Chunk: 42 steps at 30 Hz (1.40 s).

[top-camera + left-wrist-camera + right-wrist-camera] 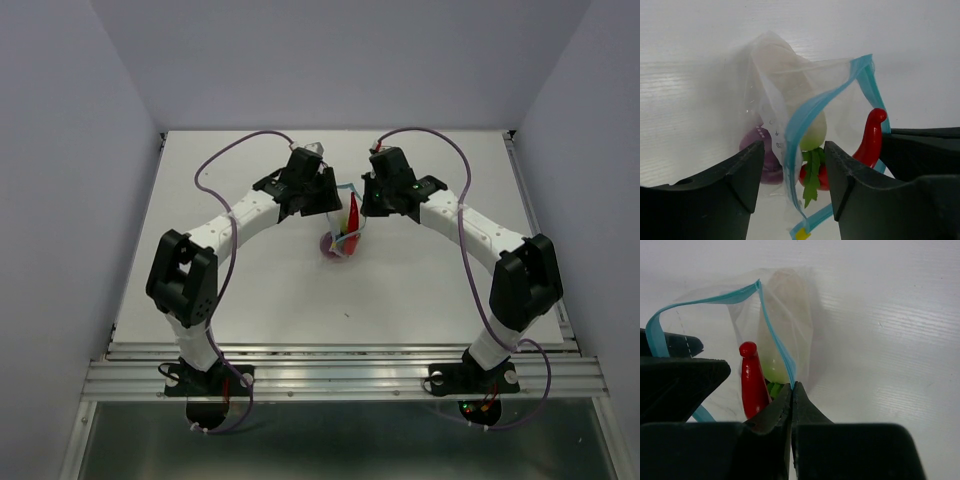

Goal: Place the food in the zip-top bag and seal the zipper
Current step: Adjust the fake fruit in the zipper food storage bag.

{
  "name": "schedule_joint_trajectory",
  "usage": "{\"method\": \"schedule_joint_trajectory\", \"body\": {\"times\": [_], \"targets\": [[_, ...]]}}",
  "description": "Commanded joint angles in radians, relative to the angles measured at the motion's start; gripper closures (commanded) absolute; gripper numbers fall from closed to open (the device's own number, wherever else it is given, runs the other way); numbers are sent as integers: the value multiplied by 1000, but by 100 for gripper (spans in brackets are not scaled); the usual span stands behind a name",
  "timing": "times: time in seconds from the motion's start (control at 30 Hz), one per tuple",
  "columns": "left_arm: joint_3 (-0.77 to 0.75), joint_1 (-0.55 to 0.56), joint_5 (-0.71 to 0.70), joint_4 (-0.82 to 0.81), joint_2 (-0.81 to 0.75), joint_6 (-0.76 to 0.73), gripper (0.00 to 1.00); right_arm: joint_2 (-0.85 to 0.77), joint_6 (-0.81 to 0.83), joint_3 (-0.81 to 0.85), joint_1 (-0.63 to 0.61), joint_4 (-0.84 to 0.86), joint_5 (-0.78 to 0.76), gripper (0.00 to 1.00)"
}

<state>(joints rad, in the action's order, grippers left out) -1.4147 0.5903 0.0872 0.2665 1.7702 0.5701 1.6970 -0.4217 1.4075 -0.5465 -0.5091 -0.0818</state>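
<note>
The clear zip-top bag (pixel 790 85) hangs between my two grippers above the table, its mouth gaping. The light blue zipper (pixel 805 115) runs down between the fingers of my left gripper (pixel 794 172), which is open around the strip without pinching it. My right gripper (pixel 792 386) is shut on the zipper (pixel 775 340) at its other side. Of the food, the white radish (pixel 812 132) with its green tip and the dark purple ball (pixel 760 160) show through the plastic. The red chili (pixel 752 382) stands upright in the open mouth. From above, the bag (pixel 346 228) hangs between both grippers.
The white table (pixel 250 290) spreads around the bag, with grey walls on three sides. Both arms lean in to the middle, their purple cables looping behind. The right gripper's dark body (pixel 920 155) sits close beside the left one.
</note>
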Motion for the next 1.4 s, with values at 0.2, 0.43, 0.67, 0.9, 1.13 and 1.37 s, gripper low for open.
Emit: {"method": "schedule_joint_trajectory", "body": {"times": [0.2, 0.43, 0.67, 0.9, 1.13, 1.37], "targets": [[34, 23, 9, -27, -143, -44, 24, -40, 26, 65, -4, -11, 36, 99], [49, 60, 65, -52, -147, -118, 2, -37, 31, 82, -4, -17, 40, 99], [0, 60, -35, 11, -71, -99, 6, -42, 34, 87, -4, -17, 59, 99], [-23, 59, -133, 60, -15, -72, 32, -62, 41, 87, -4, -17, 73, 99], [-36, 59, -130, 57, 14, -73, 34, -65, 43, 85, -4, -17, 73, 99], [-53, 60, -164, 96, 48, -69, 62, -92, 38, 102, -4, -17, 66, 99]]}}
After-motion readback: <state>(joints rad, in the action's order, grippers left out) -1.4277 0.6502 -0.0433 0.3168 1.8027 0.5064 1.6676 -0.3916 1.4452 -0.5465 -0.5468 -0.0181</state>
